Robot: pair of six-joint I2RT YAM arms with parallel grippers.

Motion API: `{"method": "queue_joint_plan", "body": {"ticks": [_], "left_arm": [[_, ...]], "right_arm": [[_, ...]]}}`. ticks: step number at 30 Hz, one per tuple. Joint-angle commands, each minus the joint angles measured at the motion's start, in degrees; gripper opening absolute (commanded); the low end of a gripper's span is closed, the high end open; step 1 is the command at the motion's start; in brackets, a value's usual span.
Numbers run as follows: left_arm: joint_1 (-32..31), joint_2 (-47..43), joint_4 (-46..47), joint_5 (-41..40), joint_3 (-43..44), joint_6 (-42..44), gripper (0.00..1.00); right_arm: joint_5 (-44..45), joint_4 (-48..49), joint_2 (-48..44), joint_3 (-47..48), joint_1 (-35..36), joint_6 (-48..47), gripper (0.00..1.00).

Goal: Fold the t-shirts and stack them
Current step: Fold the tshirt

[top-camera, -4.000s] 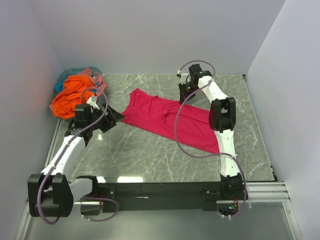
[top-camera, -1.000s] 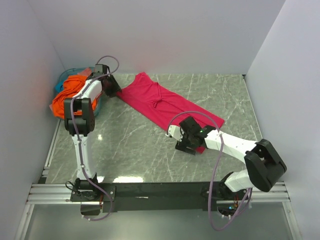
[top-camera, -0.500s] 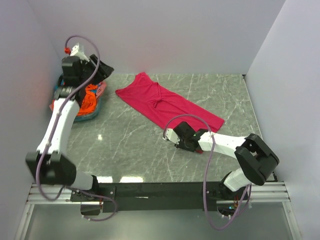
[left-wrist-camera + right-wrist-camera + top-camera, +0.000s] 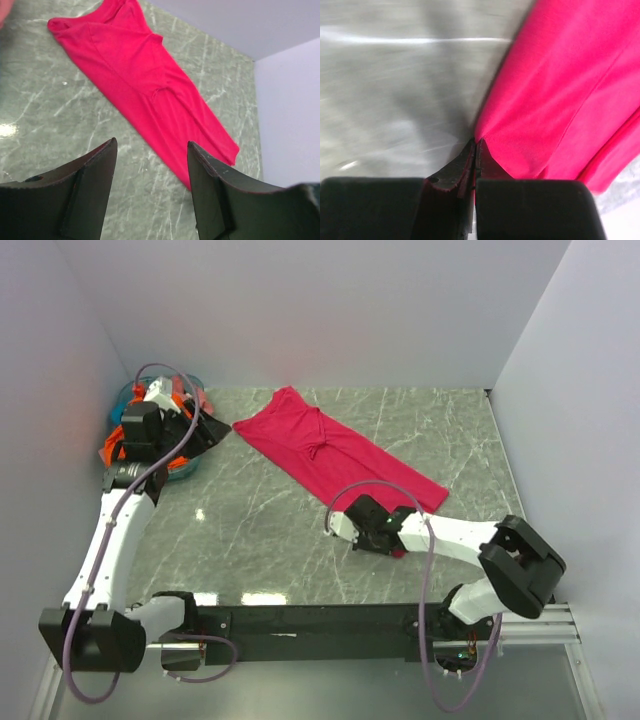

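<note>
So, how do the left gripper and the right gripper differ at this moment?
The left gripper is open and empty; the right gripper is shut on the near corner of the crimson-pink t-shirt. The left gripper hangs above the table at its far left, clear of that shirt; the right gripper is low, down at the table top. Both are dark and two-fingered.
</note>
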Motion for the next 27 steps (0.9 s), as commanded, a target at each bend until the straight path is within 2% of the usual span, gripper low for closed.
{"method": "queue_joint_plan", "body": {"ticks": [1, 4, 5, 12, 15, 16, 17, 18, 19, 21, 22, 24, 25, 26, 27], "left_arm": [[-0.17, -5.08, 1.19, 3.22, -2.45, -0.24, 0.64], [-0.17, -6.93, 2.33, 5.41, -5.17, -2.00, 0.64], [-0.17, -7.29, 2.77, 6.12, -5.79, -2.44, 0.64], [-0.26, -9.31, 4.61, 10.25, -10.19, -5.69, 0.64], [-0.26, -9.49, 5.58, 12.00, -12.12, -6.66, 0.65], [-0.52, -9.23, 6.37, 12.36, -13.43, -6.84, 0.65], [-0.70, -8.96, 6.81, 12.71, -14.14, -7.19, 0.66], [-0.88, -8.44, 7.42, 13.06, -14.93, -7.45, 0.66], [-1.23, -6.95, 8.12, 12.98, -16.51, -7.63, 0.66], [-2.19, -5.10, 10.85, 12.54, -17.75, -8.50, 0.66], [-2.63, -2.57, 12.25, 12.10, -18.45, -8.94, 0.66], [-3.51, 0.69, 15.94, 9.91, -18.37, -9.56, 0.66], [-4.12, 4.36, 17.00, 8.94, -17.50, -9.65, 0.66], [-4.30, 6.23, 19.18, 7.54, -17.05, -10.00, 0.65], [-4.48, 8.16, 20.42, 7.09, -16.61, -10.18, 0.65]], "right_arm": [[-7.78, -7.15, -5.01, -1.62, 5.35, 0.36, 0.00], [-12.96, -9.96, -8.79, -2.76, 10.28, -0.08, 0.00], [-13.68, -10.92, -9.76, -2.77, 13.86, 0.18, 0.00], [-18.51, -12.69, -7.05, 1.97, 25.49, 4.49, 0.00], [-20.71, -15.50, -5.55, 5.93, 26.03, 4.14, 0.35], [-19.85, -16.20, -6.07, 6.63, 25.94, 3.01, 0.51], [-19.14, -17.16, -8.68, 7.60, 25.77, 2.21, 0.58], [-18.53, -17.61, -10.36, 8.13, 24.46, 1.42, 0.65], [-18.17, -17.87, -12.29, 8.83, 22.88, 0.11, 0.76], [-20.61, -19.28, -16.96, 11.99, 18.49, -1.57, 0.84], [-22.11, -19.72, -17.93, 13.22, 11.34, -3.40, 0.88], [-26.50, -18.50, -18.64, 16.82, 3.05, -4.03, 0.89], [-28.52, -17.71, -18.12, 17.88, -4.74, -3.95, 0.89], [-31.41, -15.27, -16.03, 19.89, -9.00, -3.25, 0.89], [-33.44, -13.59, -14.61, 20.78, -12.69, 0.15, 0.89]]}}
